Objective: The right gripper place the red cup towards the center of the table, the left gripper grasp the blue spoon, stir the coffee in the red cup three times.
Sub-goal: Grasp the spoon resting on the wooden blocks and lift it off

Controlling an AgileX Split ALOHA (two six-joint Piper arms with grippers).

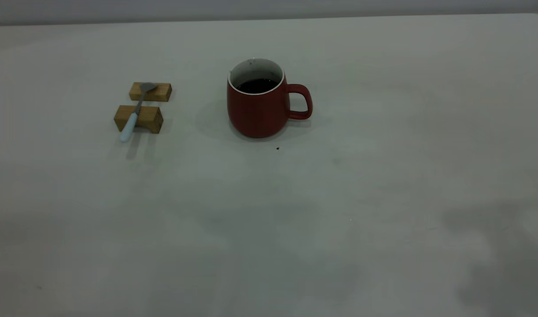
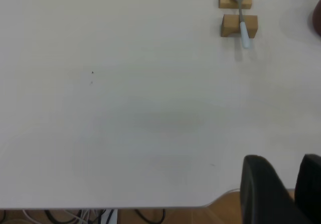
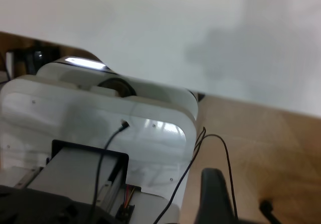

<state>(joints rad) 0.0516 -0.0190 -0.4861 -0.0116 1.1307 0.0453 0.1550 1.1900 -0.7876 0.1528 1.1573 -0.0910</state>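
Off-white table [image 1: 383, 185] fills the exterior view, neither arm visible there. Upper left of that frame: two tan wooden blocks [image 1: 139, 118], one behind the other with a gap between; blue spoon [image 1: 136, 112] lies across both, grey bowl on the far block, pale handle over the near block with its tip sticking out toward the frame's lower left. Spoon untouched. Right of the blocks, upper centre of the frame and well apart from them: red cup [image 1: 258, 101] upright on the table, loop handle pointing frame right, white inside showing above the coffee [image 1: 256, 85], which sits well below the rim. Tiny dark speck on the table just below the cup. Left wrist view: left gripper [image 2: 286, 191] at lower right of the frame, two dark fingers [image 2: 258, 189] with a gap between them, holding nothing, over the table's near edge; blocks and spoon small in the upper right of that frame, far from the gripper, and a sliver of the cup at the right edge. Right wrist view: right gripper [image 3: 215, 196] shows only as one dark finger at the bottom of the frame, off the table over the wooden floor beside a white housing with cables; whether it's open or closed, can't tell, nothing seen in it.
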